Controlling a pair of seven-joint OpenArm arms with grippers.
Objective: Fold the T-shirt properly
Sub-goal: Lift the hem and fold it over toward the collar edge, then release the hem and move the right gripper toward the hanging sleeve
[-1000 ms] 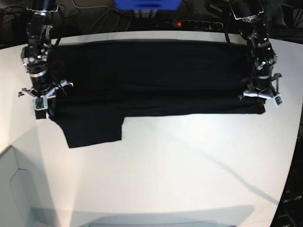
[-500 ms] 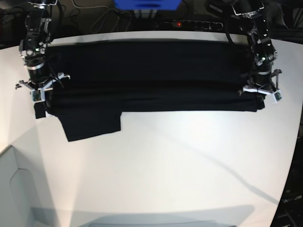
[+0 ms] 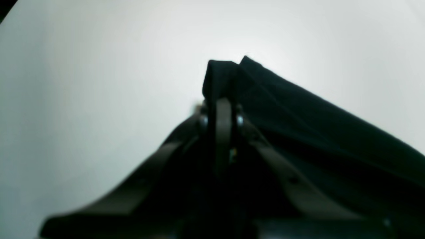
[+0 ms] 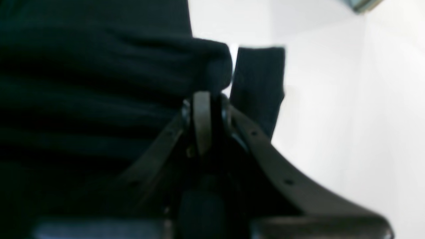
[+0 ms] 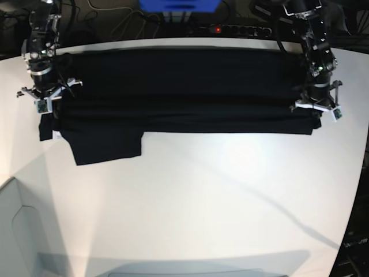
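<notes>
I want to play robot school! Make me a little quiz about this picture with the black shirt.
1. True or false: both tools are pinched shut on the T-shirt.
2. Which surface is the shirt spread across? A) a white table B) a green carpet C) a wooden bench
3. Fill in: in the base view, one sleeve sticks out from the shirt's near edge, closer to the ______ tool.

Key
1. True: the left tool and the right tool each grip cloth at one end.
2. A: the white table.
3. right: the sleeve lies near it.
</notes>
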